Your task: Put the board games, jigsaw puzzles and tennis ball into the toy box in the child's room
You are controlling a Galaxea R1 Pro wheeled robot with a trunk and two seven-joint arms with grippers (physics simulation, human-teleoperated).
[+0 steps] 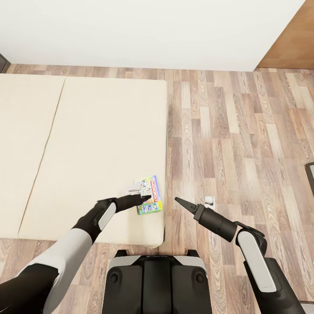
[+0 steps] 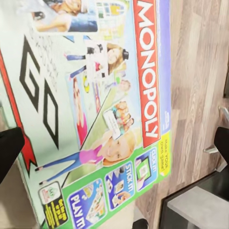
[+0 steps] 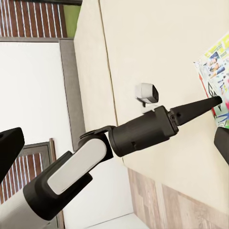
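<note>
One of the board games [image 1: 149,194], a green-edged Monopoly box with a white colourful cover, lies flat on the bed [image 1: 96,139] near its front right corner. My left gripper [image 1: 143,199] hovers just over the box's near-left part. In the left wrist view the box [image 2: 109,109] is seen from very close, and the left gripper [image 2: 114,143] stands open with a black fingertip [image 2: 9,150] at each side. My right gripper [image 1: 178,200] hangs over the floor just right of the bed's corner. It is open, with its fingertips [image 3: 9,148] wide apart and nothing between them.
Wood-plank floor [image 1: 235,131] stretches to the right of the bed up to a white wall [image 1: 144,30]. A dark object [image 1: 310,174] pokes in at the right edge. My base [image 1: 155,279] stands against the bed's front edge.
</note>
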